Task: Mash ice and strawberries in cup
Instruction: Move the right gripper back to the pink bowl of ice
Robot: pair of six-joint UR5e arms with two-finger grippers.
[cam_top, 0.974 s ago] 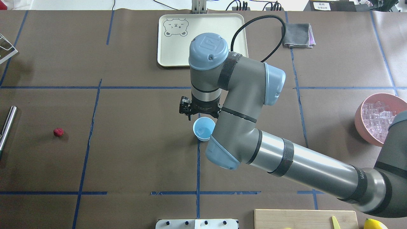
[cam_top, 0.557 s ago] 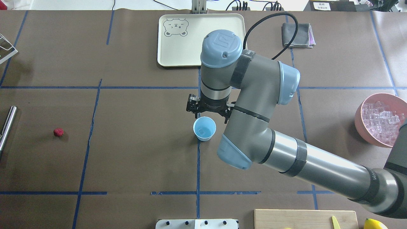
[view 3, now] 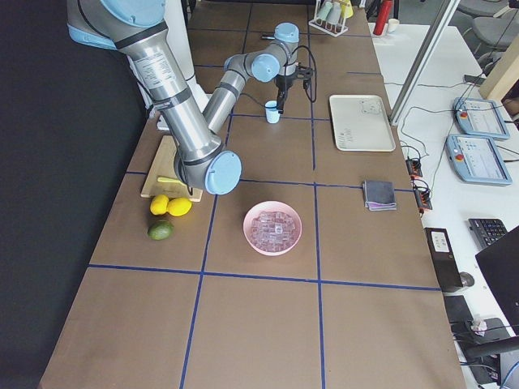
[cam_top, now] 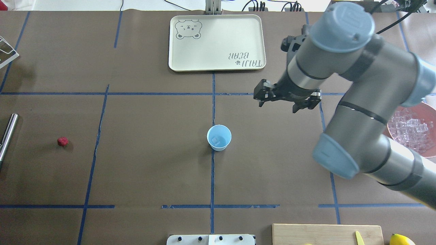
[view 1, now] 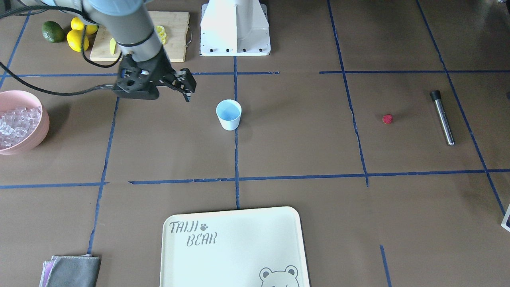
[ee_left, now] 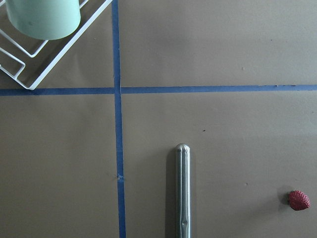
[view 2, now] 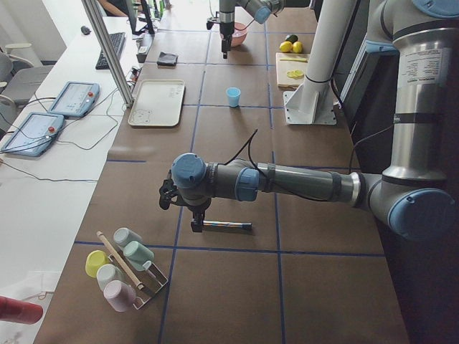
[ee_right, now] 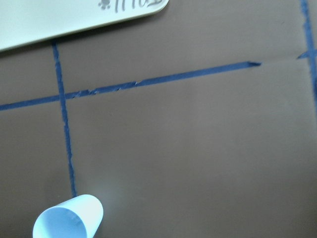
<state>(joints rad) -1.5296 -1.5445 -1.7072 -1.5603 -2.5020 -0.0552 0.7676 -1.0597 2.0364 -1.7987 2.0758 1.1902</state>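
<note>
The pale blue cup [cam_top: 219, 137] stands upright at the table's middle, with a small clear ice cube [cam_top: 216, 139] inside; it also shows in the front view [view 1: 228, 114] and the right wrist view [ee_right: 69, 218]. My right gripper [cam_top: 278, 106] hangs open and empty, off to the cup's right and farther back [view 1: 153, 93]. The heap of ice [cam_top: 410, 131] fills the pink bowl [view 1: 24, 139] at the right edge. The red strawberry [cam_top: 62, 141] lies alone far left, also in the left wrist view [ee_left: 298, 200]. My left gripper shows only in the exterior left view [view 2: 195, 222]; it hangs open and empty.
A metal muddler rod [ee_left: 183, 191] lies left of the strawberry [cam_top: 8, 134]. A cream bear tray [cam_top: 218, 41] is at the back, a grey cloth [view 1: 71, 271] beside it. A cutting board [view 1: 175, 36], lemons and an avocado [view 1: 53, 32] sit near my base. A cup rack [ee_left: 29, 59] is far left.
My right arm has swung away from above the cup, to the right and toward the back, in the direction of the pink bowl. The cup and strawberry have not moved.
</note>
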